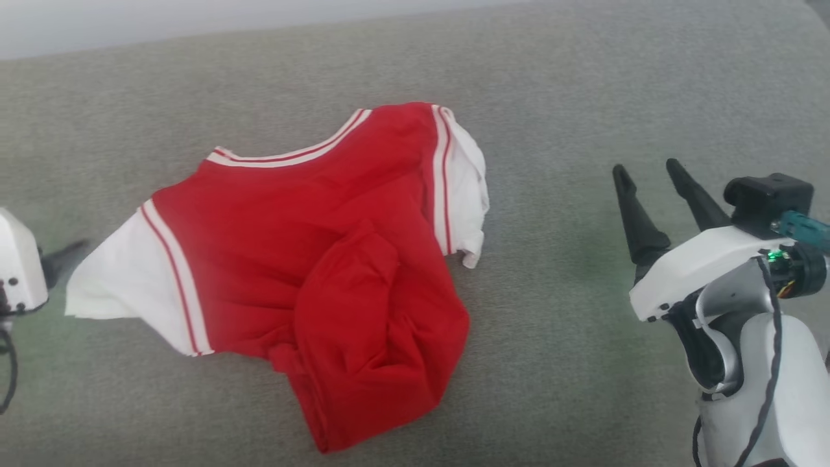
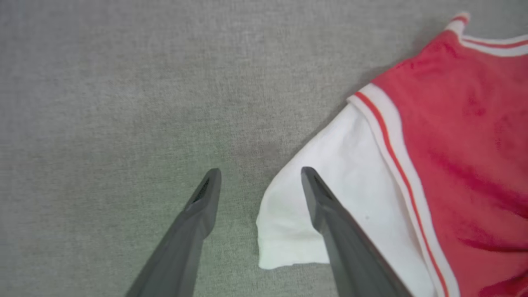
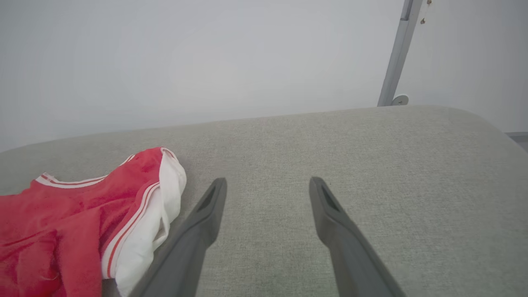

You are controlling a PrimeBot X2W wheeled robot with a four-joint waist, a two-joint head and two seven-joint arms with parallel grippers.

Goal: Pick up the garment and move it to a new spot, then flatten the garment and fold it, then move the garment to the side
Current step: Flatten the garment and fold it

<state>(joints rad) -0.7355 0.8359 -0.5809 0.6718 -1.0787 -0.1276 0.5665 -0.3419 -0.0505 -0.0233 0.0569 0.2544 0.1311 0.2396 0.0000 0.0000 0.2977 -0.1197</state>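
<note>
The garment (image 1: pixel 292 259) is a red T-shirt with white sleeves and striped trim, lying rumpled on the grey cushion, its lower part bunched and folded over itself. My left gripper (image 2: pixel 260 177) hangs open over the edge of the garment's white left sleeve (image 2: pixel 330 206), one finger above the sleeve, the other above bare cushion, holding nothing. In the head view a dark fingertip (image 1: pixel 65 256) of it shows at the left edge beside that sleeve. My right gripper (image 1: pixel 648 172) stands open and empty to the right of the garment (image 3: pixel 82 222), well apart from it.
The grey fabric cushion (image 1: pixel 583 324) spreads under everything, with a rounded far edge against a pale wall (image 3: pixel 206 62). A grey metal post (image 3: pixel 396 53) stands behind the cushion at the right.
</note>
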